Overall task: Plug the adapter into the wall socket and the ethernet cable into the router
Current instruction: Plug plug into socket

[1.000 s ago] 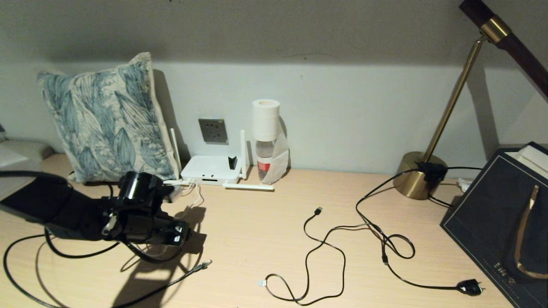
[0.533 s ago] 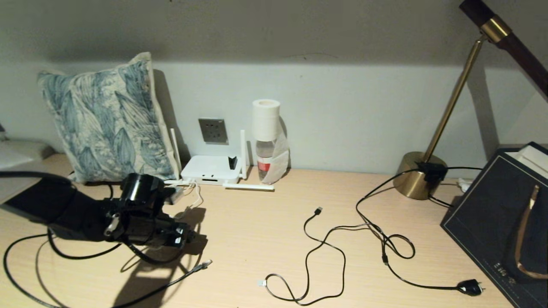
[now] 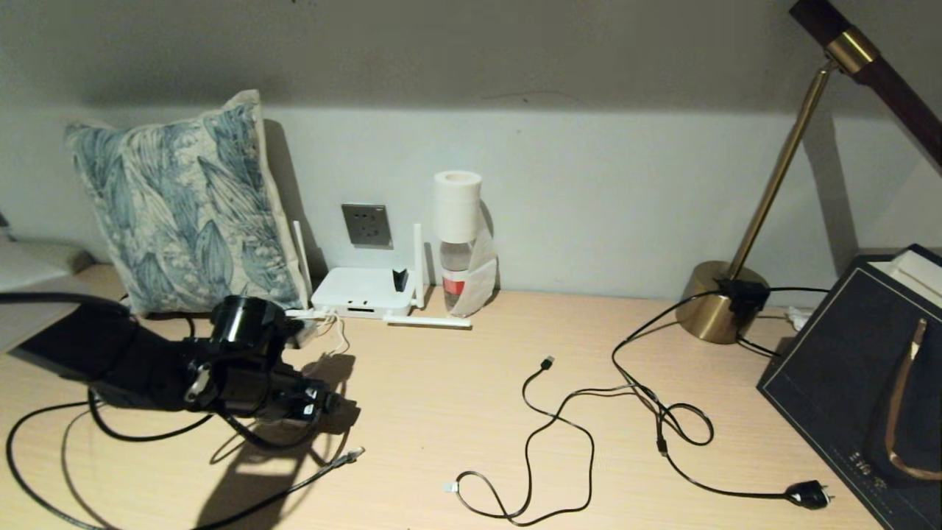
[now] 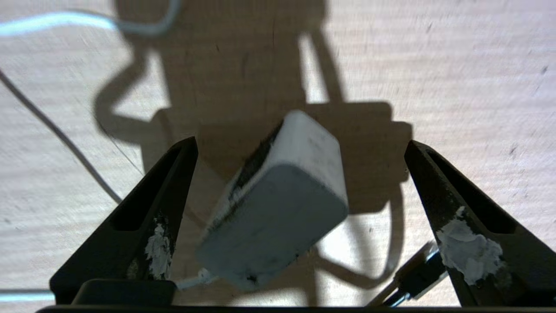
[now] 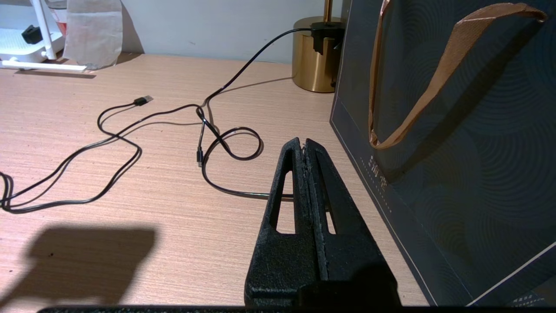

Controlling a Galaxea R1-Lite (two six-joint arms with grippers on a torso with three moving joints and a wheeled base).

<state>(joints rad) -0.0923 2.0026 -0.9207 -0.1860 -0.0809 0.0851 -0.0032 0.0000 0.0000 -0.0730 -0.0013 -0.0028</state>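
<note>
My left gripper (image 4: 300, 141) is open and points down at the wooden desk. The adapter (image 4: 282, 195), a white block with a dark face, lies tilted between the fingers and touches neither. In the head view the left gripper (image 3: 326, 403) hangs low at the desk's left, and the adapter is hidden under it. The ethernet cable (image 3: 294, 486) loops beneath the arm, and its clear connector (image 3: 354, 454) lies just in front. The router (image 3: 360, 292) sits against the wall under the wall socket (image 3: 366, 224). Over at the right, my right gripper (image 5: 304, 143) is shut and empty.
A leaf-print pillow (image 3: 184, 206) leans left of the router, and a bottle topped with a paper roll (image 3: 457, 243) stands to its right. A thin USB cable (image 3: 544, 442), a black cord with a pronged plug (image 3: 808, 494), a brass lamp (image 3: 725, 294) and a dark bag (image 3: 861, 383) fill the right side.
The left gripper has opened wider and shifted slightly right over the desk. The right arm has not moved.
</note>
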